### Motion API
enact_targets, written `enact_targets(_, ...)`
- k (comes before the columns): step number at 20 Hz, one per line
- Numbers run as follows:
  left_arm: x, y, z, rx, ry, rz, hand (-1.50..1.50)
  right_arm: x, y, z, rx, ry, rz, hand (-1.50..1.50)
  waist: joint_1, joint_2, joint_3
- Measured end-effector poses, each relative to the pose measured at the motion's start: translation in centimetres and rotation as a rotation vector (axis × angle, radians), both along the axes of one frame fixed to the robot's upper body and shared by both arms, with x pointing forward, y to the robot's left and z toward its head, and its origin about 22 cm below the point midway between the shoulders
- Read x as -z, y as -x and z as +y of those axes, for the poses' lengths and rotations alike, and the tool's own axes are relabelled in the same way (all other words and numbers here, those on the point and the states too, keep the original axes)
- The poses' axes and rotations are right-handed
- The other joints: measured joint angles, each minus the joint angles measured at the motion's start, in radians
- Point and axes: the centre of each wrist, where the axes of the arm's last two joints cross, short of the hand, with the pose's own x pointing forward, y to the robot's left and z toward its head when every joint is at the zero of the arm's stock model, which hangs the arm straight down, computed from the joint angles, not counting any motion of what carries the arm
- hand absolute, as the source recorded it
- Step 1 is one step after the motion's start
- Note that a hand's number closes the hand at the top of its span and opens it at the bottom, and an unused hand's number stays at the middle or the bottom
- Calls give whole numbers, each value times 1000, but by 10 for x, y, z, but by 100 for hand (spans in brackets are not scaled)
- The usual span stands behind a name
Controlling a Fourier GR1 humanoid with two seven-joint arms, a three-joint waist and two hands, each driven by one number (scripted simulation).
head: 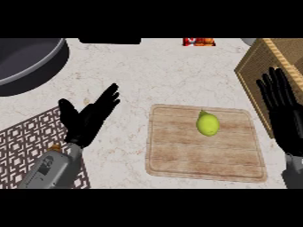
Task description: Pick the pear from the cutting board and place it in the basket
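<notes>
cutting board (pixel 206 155): pale wood, straight grain, matt | pear (pixel 207 123): smooth yellow-green skin, faint sheen | basket (pixel 291 53): tan woven wicker, coarse | counter (pixel 161 71): pale veined stone, smooth | pot (pixel 23 62): dark grey metal, smooth, dull sheen | mat (pixel 17 150): dark openwork lattice, matt | left hand (pixel 85 119), right hand (pixel 291 119): black, matt, plastic-looking

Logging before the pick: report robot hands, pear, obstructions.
Left robot hand open, left of cutting board. Right robot hand open at basket edge. Pear on board, untouched. Nothing between pear and basket.
</notes>
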Motion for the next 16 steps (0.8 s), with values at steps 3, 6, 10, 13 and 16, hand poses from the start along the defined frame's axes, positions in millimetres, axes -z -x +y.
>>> enact_targets(3, -9, -8, 16, -50, -47, -40, 0, -7, -23, 0, -72, -18, 18, 150, 27, 24, 17)
enact_targets(6, -22, -17, 39, -124, -132, -95, 0, -13, -45, -1, -165, -71, 62, 150, 89, 48, 28)
enact_targets(10, -28, -23, 55, -174, -189, -103, 0, -32, -58, 22, -497, 159, -2, -150, 133, 58, 31)
enact_targets(13, -27, -22, 74, -237, -225, -90, 0, -30, -70, 61, -656, 248, -33, -150, 107, 53, 30)
enact_targets(16, -26, -21, 92, -293, -243, -76, 0, -35, -88, 100, -714, 295, -50, -150, 68, 46, 30)
